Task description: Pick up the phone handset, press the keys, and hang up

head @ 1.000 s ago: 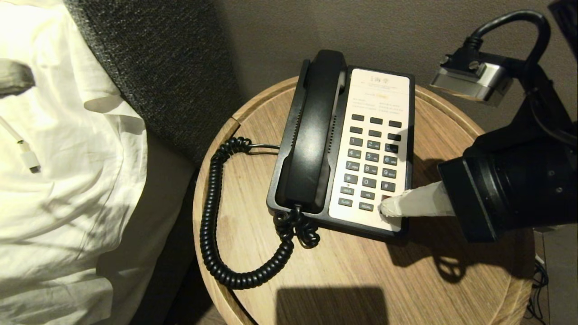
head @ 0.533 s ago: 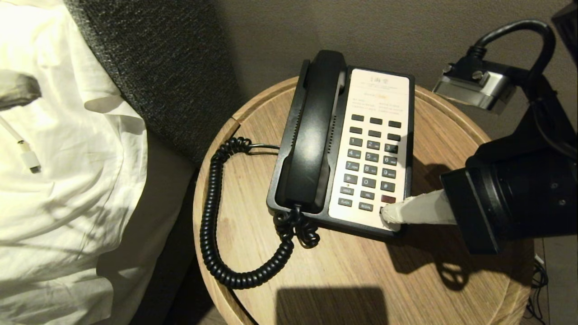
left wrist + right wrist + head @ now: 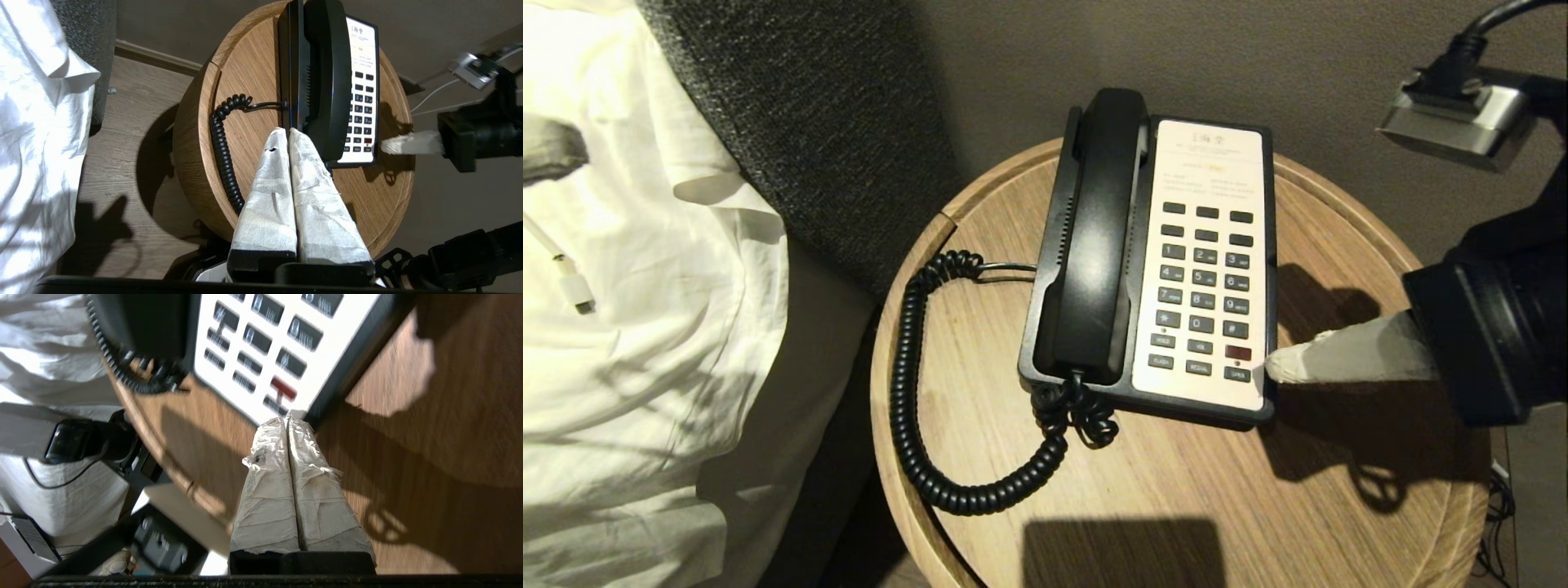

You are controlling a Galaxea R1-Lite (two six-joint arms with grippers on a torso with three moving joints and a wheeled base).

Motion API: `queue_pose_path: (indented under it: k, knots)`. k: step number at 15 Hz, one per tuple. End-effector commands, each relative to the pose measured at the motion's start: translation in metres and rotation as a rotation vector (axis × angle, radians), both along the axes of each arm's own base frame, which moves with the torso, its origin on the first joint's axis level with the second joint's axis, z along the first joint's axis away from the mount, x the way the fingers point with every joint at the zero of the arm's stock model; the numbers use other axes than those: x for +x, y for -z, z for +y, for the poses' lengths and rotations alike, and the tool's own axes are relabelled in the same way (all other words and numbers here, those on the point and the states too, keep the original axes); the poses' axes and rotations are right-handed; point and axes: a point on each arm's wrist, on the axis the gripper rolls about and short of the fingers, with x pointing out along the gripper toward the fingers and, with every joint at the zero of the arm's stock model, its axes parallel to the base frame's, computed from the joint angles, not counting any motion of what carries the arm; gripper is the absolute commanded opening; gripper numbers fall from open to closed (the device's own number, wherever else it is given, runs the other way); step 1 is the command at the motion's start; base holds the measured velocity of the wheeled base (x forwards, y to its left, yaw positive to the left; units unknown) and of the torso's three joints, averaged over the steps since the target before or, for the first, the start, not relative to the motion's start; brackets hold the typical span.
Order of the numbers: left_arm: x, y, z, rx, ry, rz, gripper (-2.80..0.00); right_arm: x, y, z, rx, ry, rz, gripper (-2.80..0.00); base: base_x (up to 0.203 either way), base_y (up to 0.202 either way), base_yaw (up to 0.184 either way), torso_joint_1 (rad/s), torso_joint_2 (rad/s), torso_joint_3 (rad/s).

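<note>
Both of my grippers are pinched closed and hold nothing; the right gripper point(image 3: 1272, 365) sits at the phone base's point(image 3: 1086, 384) near right corner, tip just beside the keys point(image 3: 1205, 290); the left gripper point(image 3: 288, 131) hovers near the base's other side; the phone handset point(image 3: 1094, 237) lies cradled on the base, its coiled cord point(image 3: 915, 384) looping over the round wooden table point(image 3: 1176, 506).

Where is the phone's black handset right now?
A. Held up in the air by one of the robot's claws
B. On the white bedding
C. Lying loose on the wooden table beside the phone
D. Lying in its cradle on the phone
D: the phone handset lies along the cradle at the left of the keys, with no claw on it; the right gripper is beside the phone's edge, its fingers shut together.
</note>
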Motion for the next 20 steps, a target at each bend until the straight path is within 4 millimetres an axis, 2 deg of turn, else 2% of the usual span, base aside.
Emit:
queue_pose_path:
  k: [1,7,9,11,15,20]
  knots:
    - [0.0,-0.004,0.001,-0.018,-0.006,0.0,-2.8,-0.013,-0.01,-0.017,0.037,0.0,-0.022,-2.8,0.0,0.0,0.0,0.0,0.0,0.0]
    - [0.0,-0.024,0.012,-0.121,-0.02,0.006,-2.8,-0.031,-0.018,-0.04,0.051,0.011,-0.03,-2.8,0.0,0.0,0.0,0.0,0.0,0.0]
    - [0.0,-0.037,0.025,-0.193,-0.064,0.005,-2.8,-0.039,-0.022,-0.051,0.068,0.022,-0.036,-2.8,0.0,0.0,0.0,0.0,0.0,0.0]
    - [0.001,-0.042,0.037,-0.22,-0.139,0.006,-2.8,-0.048,-0.022,-0.062,0.051,0.037,-0.035,-2.8,0.0,0.0,0.0,0.0,0.0,0.0]
    - [-0.004,-0.039,0.067,-0.186,-0.345,0.048,-2.8,-0.064,-0.024,-0.085,0.028,0.092,-0.065,-2.8,0.0,0.0,0.0,0.0,0.0,0.0]
    - [-0.01,-0.036,0.081,-0.203,-0.665,0.041,-2.8,-0.091,-0.022,-0.123,0.021,0.175,-0.072,-2.8,0.0,0.0,0.0,0.0,0.0,0.0]
